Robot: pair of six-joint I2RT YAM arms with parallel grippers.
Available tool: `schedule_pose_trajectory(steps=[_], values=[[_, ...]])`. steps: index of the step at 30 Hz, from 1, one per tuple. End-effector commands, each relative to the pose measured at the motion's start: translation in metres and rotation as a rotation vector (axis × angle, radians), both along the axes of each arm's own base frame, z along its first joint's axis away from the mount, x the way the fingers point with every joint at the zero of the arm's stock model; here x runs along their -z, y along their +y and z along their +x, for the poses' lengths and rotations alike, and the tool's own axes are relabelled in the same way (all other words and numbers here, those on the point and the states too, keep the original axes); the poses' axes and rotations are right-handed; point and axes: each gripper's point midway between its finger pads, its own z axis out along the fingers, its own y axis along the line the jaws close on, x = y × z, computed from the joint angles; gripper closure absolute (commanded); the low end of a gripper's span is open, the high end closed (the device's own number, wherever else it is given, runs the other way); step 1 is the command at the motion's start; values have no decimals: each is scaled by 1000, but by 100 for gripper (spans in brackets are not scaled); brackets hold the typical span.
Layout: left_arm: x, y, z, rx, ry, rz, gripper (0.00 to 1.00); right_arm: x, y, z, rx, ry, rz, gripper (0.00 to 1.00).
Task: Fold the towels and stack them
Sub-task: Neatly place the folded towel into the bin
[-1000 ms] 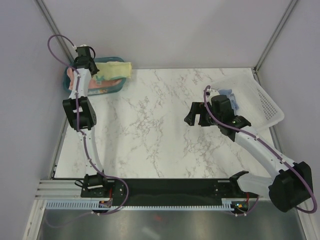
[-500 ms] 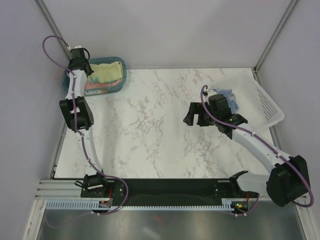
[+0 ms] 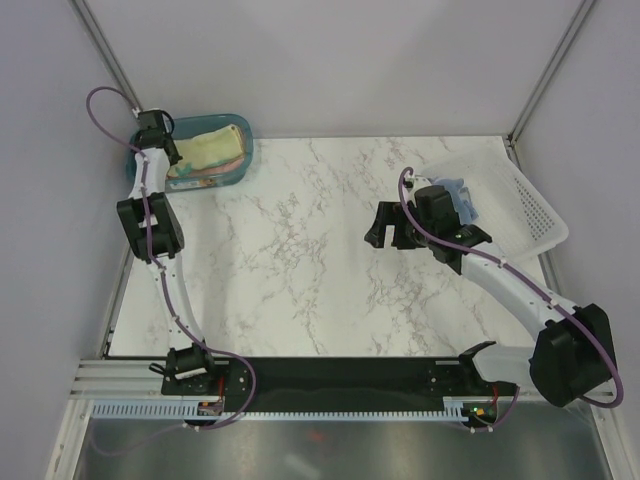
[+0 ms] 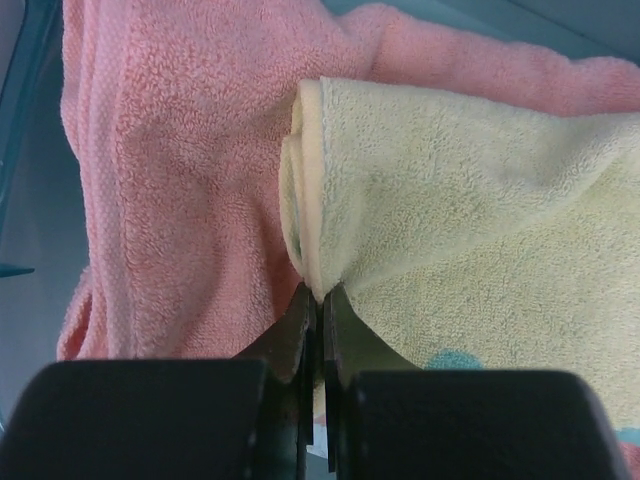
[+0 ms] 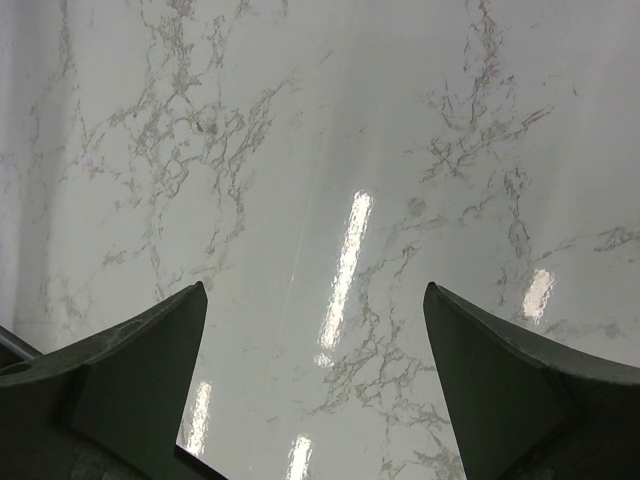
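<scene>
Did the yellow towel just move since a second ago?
Yes. The yellow towel slid left: it overhung the right rim of the teal bin, now lies inside.

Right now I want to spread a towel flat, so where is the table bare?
The marble tabletop is bare across its middle, between the teal bin and the open right gripper, and along the near edge. Crowded: the bin, packed with towels, and the white perforated basket.

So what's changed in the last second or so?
The left claw, shut on the yellow towel, has pulled back to the left, dragging the towel's end off the bin rim and inside, over the pink towel. The right claw drifted slightly left, open above the table. The blue towel stayed in the basket.
</scene>
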Motion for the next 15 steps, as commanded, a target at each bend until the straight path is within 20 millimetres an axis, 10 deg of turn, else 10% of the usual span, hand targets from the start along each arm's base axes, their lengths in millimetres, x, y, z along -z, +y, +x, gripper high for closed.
schedule_pose_trajectory(steps=[1,4,8,15], values=[[-11,10,10,44,-43,51,98,-16,6,12,-6,-55,19,2],[-22,11,14,46,-75,56,97,-13,6,13,0,-50,20,2],[-34,7,19,56,-110,47,43,-11,6,13,6,-46,28,2],[-88,-26,12,140,-204,-54,27,-17,7,12,5,-58,38,2]])
